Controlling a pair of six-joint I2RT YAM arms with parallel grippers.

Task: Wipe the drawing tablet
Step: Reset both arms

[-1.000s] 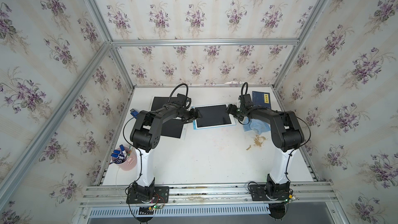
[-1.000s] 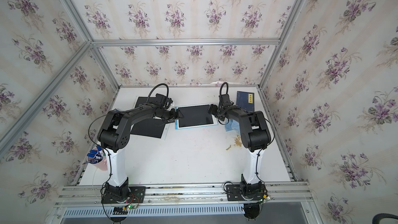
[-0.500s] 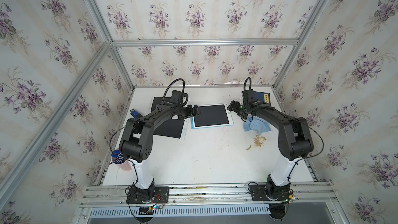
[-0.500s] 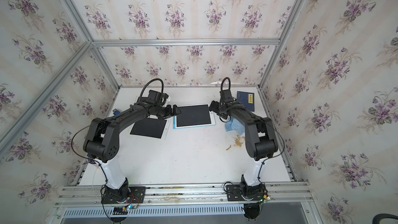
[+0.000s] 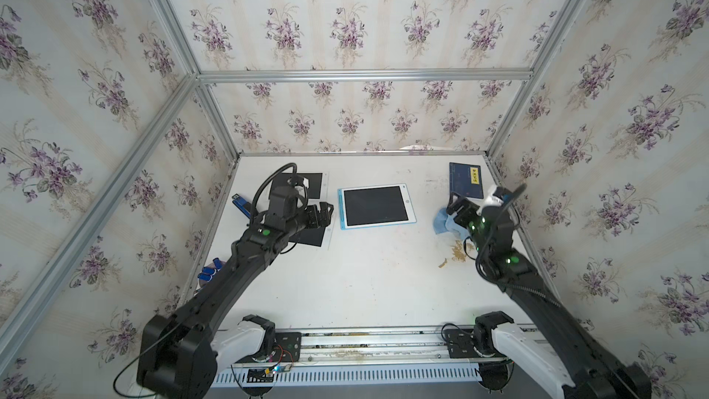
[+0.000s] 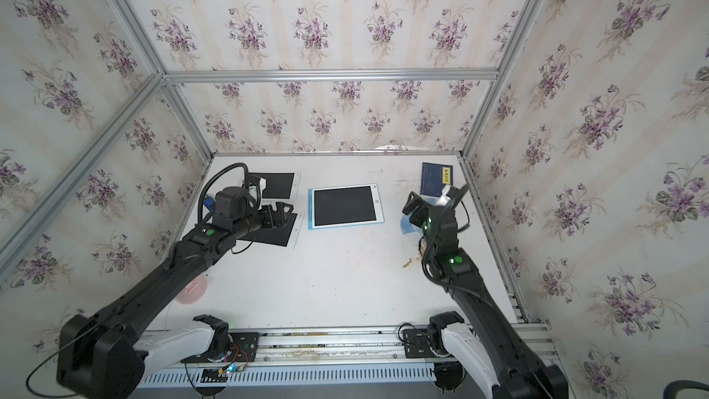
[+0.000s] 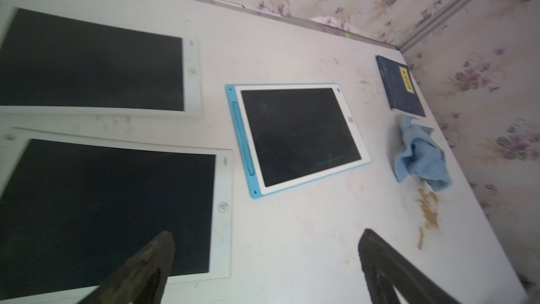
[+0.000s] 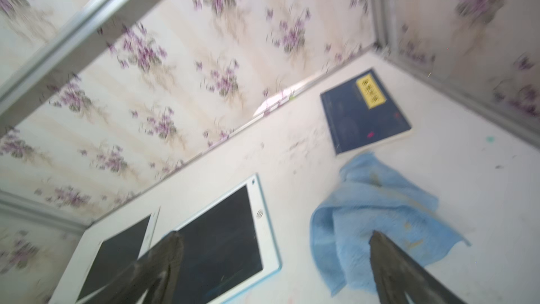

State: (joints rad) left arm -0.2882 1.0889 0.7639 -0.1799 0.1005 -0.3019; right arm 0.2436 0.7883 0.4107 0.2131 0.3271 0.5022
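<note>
Three drawing tablets lie flat on your white surface [image 5: 364,282], so the biggest risk is wiping the wrong one. Two white-framed tablets [image 7: 111,212] sit at the left, close under the left hand [image 5: 325,212]. The blue-edged tablet [image 5: 376,206], likely your target, lies mid-surface between both arms.

Both hands are spread wide and empty. The right hand [image 8: 276,236] hovers above the blue cloth [image 8: 377,217], which lies crumpled just beside the dark blue book [image 8: 363,111]. Pinch too shallow and you lift only a fold; go too deep and a finger scrapes the surface. Just beside the cloth lies brown residue [image 7: 428,209], and the cloth's own yellowish stains could smear the screen.

The tablet is thin, rigid and slick, so unbraced it may slide. The book is a flat matt rectangle, the cloth soft and napped, the residue gritty.
</note>
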